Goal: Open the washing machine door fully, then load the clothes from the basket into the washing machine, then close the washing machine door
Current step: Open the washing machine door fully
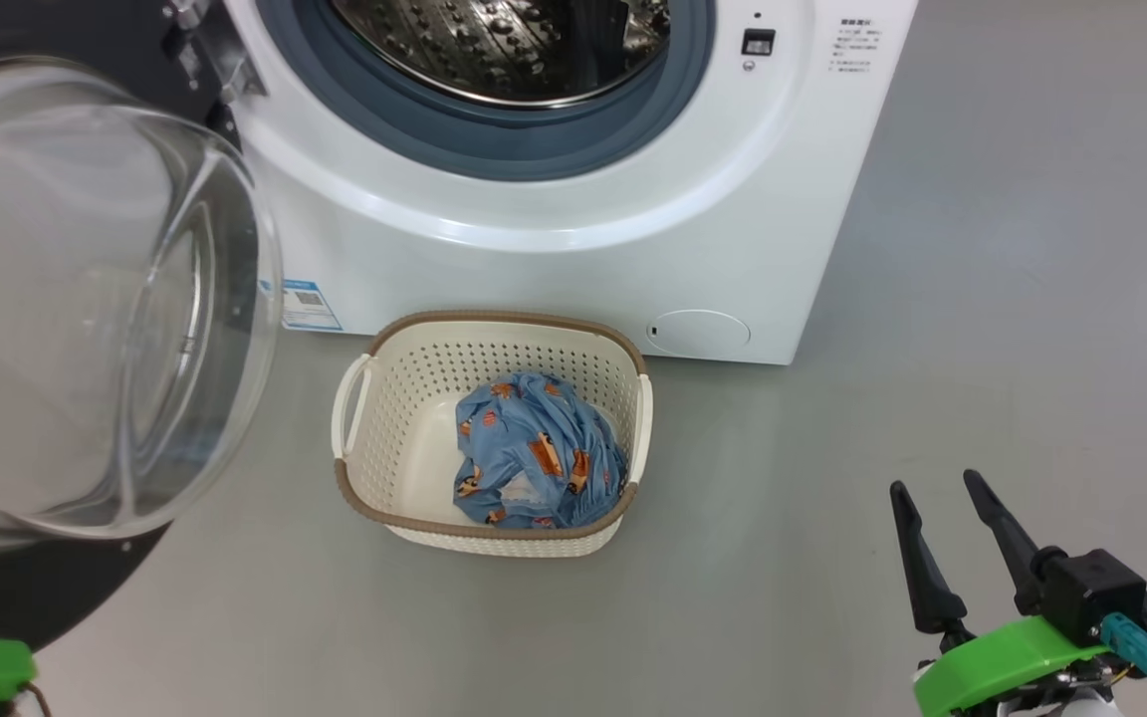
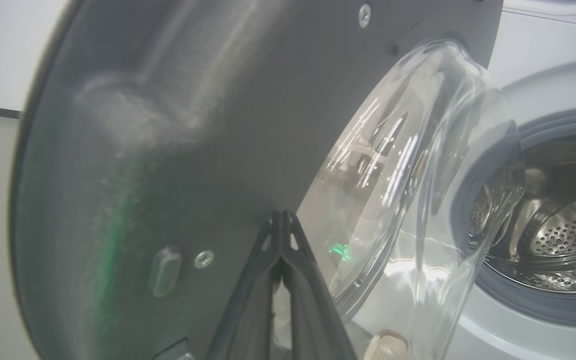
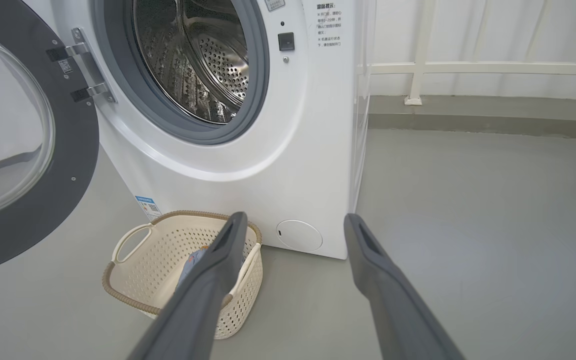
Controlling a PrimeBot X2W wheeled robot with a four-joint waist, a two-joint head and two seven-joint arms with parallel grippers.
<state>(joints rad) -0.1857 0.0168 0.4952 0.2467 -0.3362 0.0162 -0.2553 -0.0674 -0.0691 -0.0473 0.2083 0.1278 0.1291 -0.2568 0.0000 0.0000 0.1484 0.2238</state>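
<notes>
Head view, clothes [image 1: 539, 448]: lay bunched in the right half of the basket [image 1: 404, 418], on the floor [image 1: 832, 448] before the washing machine [image 1: 573, 249].
Handling: judged light, soft, limp; the topmost fold suited a pinch.
Right gripper [image 1: 934, 483]: spread wide, empty; clothes well apart, ahead and to its left.
Left gripper [image 2: 281, 216]: fingers pressed together, holding nothing, tips near the open washing machine door [image 2: 168, 150].

**Door swung open, laundry in the basket**

Before you, the white front-loading washing machine [image 1: 554, 249] stands with its washing machine door [image 1: 86, 299] swung out on the hinge at your left. The clear glass bowl bulges from the door's black ring, and the steel drum is exposed. The cream perforated basket [image 1: 389, 438] sits on the floor just in front of the machine. The clothes [image 1: 539, 453], a light blue printed bundle, are heaped toward its right side.
</notes>
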